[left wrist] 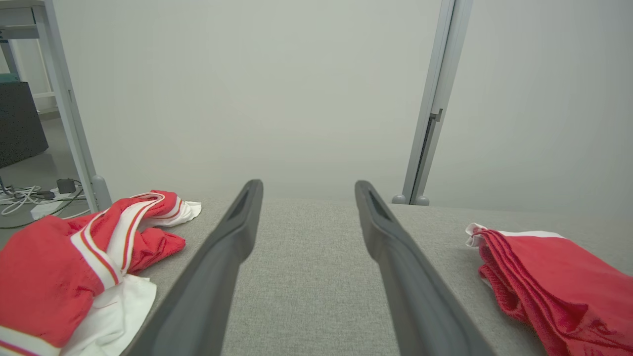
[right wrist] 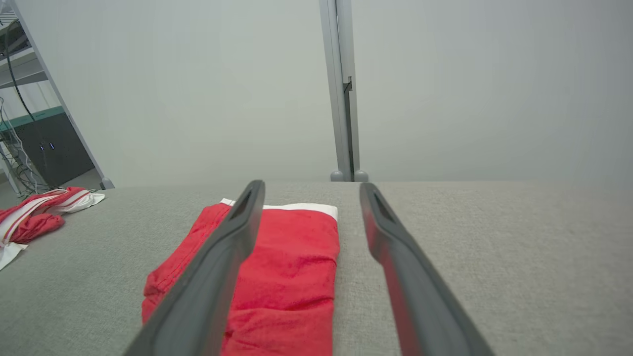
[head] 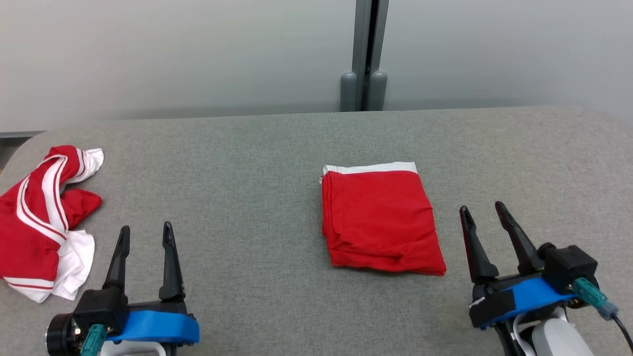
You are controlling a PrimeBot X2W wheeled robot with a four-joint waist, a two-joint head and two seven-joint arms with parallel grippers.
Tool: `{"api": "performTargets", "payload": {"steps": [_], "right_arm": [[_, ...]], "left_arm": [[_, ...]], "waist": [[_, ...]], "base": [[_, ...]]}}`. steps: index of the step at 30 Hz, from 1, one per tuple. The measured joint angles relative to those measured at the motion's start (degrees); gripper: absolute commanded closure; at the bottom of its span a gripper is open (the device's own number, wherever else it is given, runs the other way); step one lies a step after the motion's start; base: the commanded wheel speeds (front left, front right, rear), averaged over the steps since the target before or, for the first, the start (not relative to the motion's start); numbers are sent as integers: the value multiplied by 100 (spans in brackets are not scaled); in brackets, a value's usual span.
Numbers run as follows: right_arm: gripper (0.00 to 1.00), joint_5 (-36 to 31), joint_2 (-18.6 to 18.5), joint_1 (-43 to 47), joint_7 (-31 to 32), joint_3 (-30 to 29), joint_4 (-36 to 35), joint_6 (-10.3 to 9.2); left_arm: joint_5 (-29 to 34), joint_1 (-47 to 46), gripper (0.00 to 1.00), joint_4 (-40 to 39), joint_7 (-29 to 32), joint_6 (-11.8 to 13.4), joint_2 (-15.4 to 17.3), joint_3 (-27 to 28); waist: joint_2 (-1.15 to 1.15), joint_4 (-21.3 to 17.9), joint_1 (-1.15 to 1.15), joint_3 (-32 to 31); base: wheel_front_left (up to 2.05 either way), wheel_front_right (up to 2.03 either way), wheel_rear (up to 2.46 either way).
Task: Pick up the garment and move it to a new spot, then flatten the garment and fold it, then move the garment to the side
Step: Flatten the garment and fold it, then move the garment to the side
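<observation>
Left wrist view: floor cables (left wrist: 20, 197) | head view: whole folded garment (head: 378, 220)

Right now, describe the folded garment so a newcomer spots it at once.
On the grey table, look near the middle, before the wall post. The folded garment is a neat red rectangle with one white edge, unlike the crumpled striped garment at the left end.

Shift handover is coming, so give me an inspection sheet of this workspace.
Surface: grey fabric table, flat.
Job's things: folded red garment mid-table, white band at its far edge, touched by neither tool.
Clutter: crumpled red-and-white garment at the table's left edge.
Tools: left tool open, empty; right tool open, empty.
Cables: black cable at the right wrist; loose cables on the floor.
Surroundings: pale wall, grey post behind the table.
</observation>
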Motion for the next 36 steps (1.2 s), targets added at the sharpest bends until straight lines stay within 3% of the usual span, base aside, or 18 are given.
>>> {"api": "performTargets", "payload": {"steps": [5, 19, 36], "right_arm": [[0, -187, 110, 413, 41, -471, -358, 0], [0, -437, 289, 1134, 665, -611, -1312, 0], [0, -460, 294, 1254, 882, -658, -1445, 0]], "left_arm": [[138, 142, 0, 47, 1, 54, 21, 15], [269, 480, 0, 14, 33, 180, 116, -35], [243, 493, 0, -65, 113, 214, 183, -163]], "waist": [[0, -28, 0, -145], [0, 95, 0, -347], [0, 197, 0, -253]], "base": [[0, 0, 0], [0, 0, 0], [0, 0, 0]]}}
